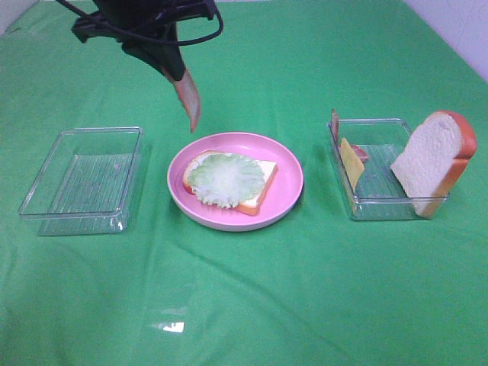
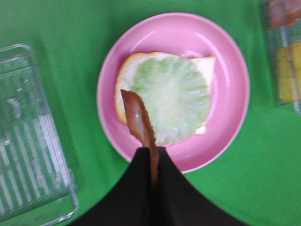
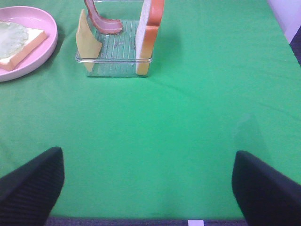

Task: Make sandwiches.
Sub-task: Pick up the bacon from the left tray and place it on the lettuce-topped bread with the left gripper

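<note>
A white bread slice (image 1: 255,197) with an orange-brown crust lies on the round pink plate (image 1: 287,181), and a pale green lettuce leaf (image 1: 226,178) covers most of it. My left gripper (image 1: 174,70) hangs above the plate's far left side, shut on a reddish bacon strip (image 1: 187,100) that dangles from it. In the left wrist view the bacon strip (image 2: 138,117) hangs over the lettuce leaf (image 2: 173,102) and the near crust. My right gripper (image 3: 148,183) stands open and empty, high over the bare cloth.
A clear tray (image 1: 352,200) right of the plate holds an upright bread slice (image 1: 431,162), a yellow cheese slice (image 1: 351,160) and another bacon strip (image 3: 104,21). An empty clear tray (image 1: 82,180) sits left of the plate. Green cloth covers the table.
</note>
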You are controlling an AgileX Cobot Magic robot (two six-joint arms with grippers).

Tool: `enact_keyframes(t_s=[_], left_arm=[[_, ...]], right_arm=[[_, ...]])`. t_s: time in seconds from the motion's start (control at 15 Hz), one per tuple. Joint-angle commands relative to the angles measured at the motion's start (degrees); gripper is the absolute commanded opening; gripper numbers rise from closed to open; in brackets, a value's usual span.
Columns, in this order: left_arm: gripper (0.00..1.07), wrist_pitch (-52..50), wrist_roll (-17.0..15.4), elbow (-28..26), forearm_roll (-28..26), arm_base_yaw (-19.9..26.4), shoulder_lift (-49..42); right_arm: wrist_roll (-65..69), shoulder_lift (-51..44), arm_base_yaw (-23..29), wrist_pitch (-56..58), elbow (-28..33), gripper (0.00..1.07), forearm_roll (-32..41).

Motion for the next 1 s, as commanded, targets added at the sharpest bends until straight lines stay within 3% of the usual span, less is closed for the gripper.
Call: enact_keyframes(t_s=[0.07,0.4,0.53,0.87,1.0], left_arm=[[0.00,-2.6,4.4,-0.2,-10.1,-0.3,2.1],[0.00,-4.5,12.0,-0.2,-25.2,-0.3,7.3],[0.00,-4.4,14.0,-0.2,-28.8,-1.5,10.5],[0.00,-3.3,18.9,-0.6,-33.1,-2.6,15.9],[0.00,-2.8,19.2,-0.6,-32.5,-2.5,17.1]], right_arm=[[-0.5,-1.5,-0.2,-0.6,0.2,0.94,-0.1],[-0.5,-1.5,-0.2,-0.6,0.2,0.94,-0.1],[-0.5,-1.5,-0.2,-0.6,0.2,0.94,-0.1],[-0.5,-1.4,-0.2,-0.6,0.2,0.94,-0.3],[-0.5,-1.4,-0.2,-0.6,0.2,0.94,-0.3]])
